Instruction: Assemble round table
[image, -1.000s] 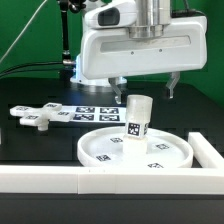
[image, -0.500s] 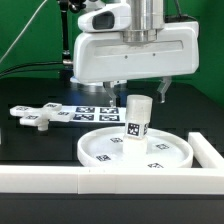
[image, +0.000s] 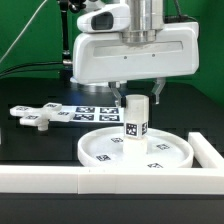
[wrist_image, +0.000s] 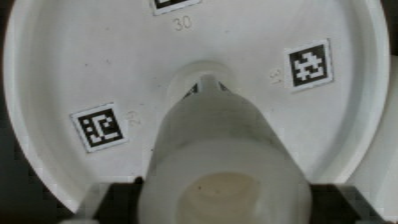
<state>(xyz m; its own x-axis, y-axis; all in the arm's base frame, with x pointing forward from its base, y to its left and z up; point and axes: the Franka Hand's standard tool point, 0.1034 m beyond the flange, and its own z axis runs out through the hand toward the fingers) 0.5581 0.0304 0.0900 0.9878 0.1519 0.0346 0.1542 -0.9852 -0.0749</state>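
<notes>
While the post (image: 136, 122) stood upright at the ctr of the round disc (image: 97, 152), apparently seated for joining, the claw (image: 140, 92) hung just over its top, jaws closed on it from either side & holding it. Cross-shaped piece (image: 35, 117) lay apart on the counter (image: 40, 150), exterior view's left.

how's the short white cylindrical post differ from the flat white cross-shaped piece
The post stands upright in the large round white rimmed disc; the cross-shaped piece lies flat on the black table. The post is held between the gripper's jaws; the cross-shaped piece lies apart, toward the exterior view's left. Both are white and tagged.
</notes>
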